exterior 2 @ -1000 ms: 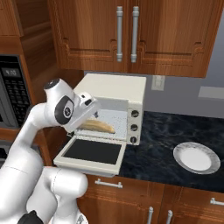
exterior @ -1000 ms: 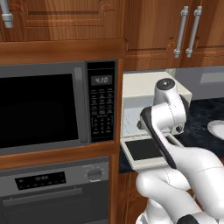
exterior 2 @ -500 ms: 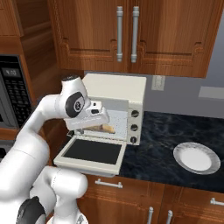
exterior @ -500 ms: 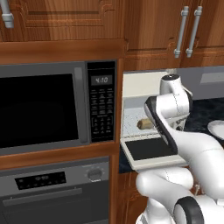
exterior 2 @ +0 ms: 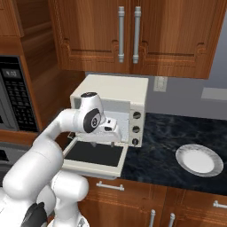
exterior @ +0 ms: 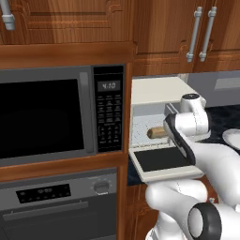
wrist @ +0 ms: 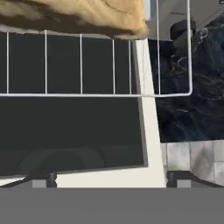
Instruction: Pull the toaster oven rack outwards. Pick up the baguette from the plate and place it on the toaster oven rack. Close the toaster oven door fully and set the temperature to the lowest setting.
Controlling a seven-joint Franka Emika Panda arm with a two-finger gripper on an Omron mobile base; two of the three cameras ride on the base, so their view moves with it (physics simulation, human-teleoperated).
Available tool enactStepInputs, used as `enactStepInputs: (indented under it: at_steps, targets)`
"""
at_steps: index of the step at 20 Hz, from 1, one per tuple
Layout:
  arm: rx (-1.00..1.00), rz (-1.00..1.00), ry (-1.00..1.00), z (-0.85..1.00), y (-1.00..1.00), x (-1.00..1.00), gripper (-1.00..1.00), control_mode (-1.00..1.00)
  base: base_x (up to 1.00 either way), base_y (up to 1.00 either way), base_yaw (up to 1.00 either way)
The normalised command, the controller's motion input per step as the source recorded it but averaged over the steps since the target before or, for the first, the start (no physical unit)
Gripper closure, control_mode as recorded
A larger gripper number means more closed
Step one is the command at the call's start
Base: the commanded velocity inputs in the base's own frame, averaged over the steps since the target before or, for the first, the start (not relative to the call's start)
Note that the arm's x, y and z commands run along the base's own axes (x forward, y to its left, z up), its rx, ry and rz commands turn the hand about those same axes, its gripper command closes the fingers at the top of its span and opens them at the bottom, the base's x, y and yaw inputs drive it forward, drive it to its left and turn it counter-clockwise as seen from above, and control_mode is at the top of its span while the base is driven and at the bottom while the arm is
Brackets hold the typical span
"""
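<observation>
With the tan-brown baguette point(wrist: 74, 15) already lying at twelve o'clock on the pulled-out pale wire rack point(wrist: 96, 65) and the round white plate point(exterior 2: 198, 160) bare, the wide-spread, empty gripper point(exterior 2: 103, 141) hangs over the cream, dark-glazed door point(exterior: 161, 161), which lies open, with the temperature setting also left.

Microwave point(exterior: 61, 117) display point(exterior: 108, 86): pale digits, look like "4:10" (small, somewhat blurred). Keypad point(exterior: 108, 122) below display: rows of pale button legends, too small to read. Same keypad in right base view, marks likewise unreadable. Oven control panel point(exterior: 44, 192) under microwave: faint pale marks on dark strip, unreadable. Toaster oven point(exterior 2: 116, 106): no readable lettering beside knobs.
</observation>
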Motion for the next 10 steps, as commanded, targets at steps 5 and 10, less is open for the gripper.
enactStepInputs:
  at_steps: [5,10]
  targets:
    - [0.01,-0.12,0.0,-0.65,-0.16,0.0,-1.0,-1.0,0.0,0.0,0.0]
    - [0.06,-0.15,-0.01,-0.52,-0.01,0.0,-1.0,-1.0,0.0,0.0,0.0]
